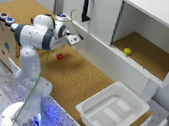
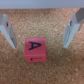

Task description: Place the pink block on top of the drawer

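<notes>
The pink block (image 1: 59, 56) is a tiny reddish-pink cube lying on the cork surface. In the wrist view (image 2: 35, 50) it shows a black letter A. My gripper (image 1: 64, 48) is open and hovers just above the block. In the wrist view the gripper (image 2: 40, 31) has its two fingers standing wide on either side, with the block below and between them, nearer one finger, touching neither. The drawer (image 1: 1, 36) is the light wooden unit at the exterior view's left, with a cork top (image 1: 21, 8), round coloured buttons (image 1: 6, 18) and stickers on its front.
A white cabinet with a black handle (image 1: 87, 8) stands behind the arm. Its open compartment holds a small yellow-green block (image 1: 128, 51). A white plastic tub (image 1: 113, 110) sits on the cork at the exterior view's lower right.
</notes>
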Robot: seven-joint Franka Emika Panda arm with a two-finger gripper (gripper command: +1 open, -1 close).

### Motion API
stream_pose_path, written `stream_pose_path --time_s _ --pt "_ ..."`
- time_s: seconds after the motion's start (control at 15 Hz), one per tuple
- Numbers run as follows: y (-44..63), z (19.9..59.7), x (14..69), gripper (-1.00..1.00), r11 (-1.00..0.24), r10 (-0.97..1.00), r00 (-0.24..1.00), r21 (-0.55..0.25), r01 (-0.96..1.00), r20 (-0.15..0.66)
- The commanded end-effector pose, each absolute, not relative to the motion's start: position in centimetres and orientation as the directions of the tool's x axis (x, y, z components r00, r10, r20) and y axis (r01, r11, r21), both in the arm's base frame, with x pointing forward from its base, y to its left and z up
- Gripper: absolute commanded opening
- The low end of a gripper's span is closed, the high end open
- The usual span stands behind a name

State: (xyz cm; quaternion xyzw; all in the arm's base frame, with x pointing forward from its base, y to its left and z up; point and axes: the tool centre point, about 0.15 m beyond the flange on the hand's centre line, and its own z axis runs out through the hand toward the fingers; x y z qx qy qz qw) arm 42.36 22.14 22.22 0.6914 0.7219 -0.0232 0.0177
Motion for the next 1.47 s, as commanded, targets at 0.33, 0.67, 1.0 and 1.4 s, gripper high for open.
stream_pose_path --time_s 0.33,0.67,1.0,1.4 --pt "21.4 20.9 42.1 -1.0 -0.034 0.999 0.032 -0.054 0.998 -0.036" --pt "22.2 20.9 40.4 -1.0 -0.05 0.999 0.05 -0.051 0.997 -0.002" --pt "20.7 20.7 39.9 -1.0 -0.087 0.996 0.086 -0.043 0.995 -0.032" --pt "20.0 22.8 39.5 -1.0 -0.18 0.984 0.18 -0.033 0.983 -0.012"
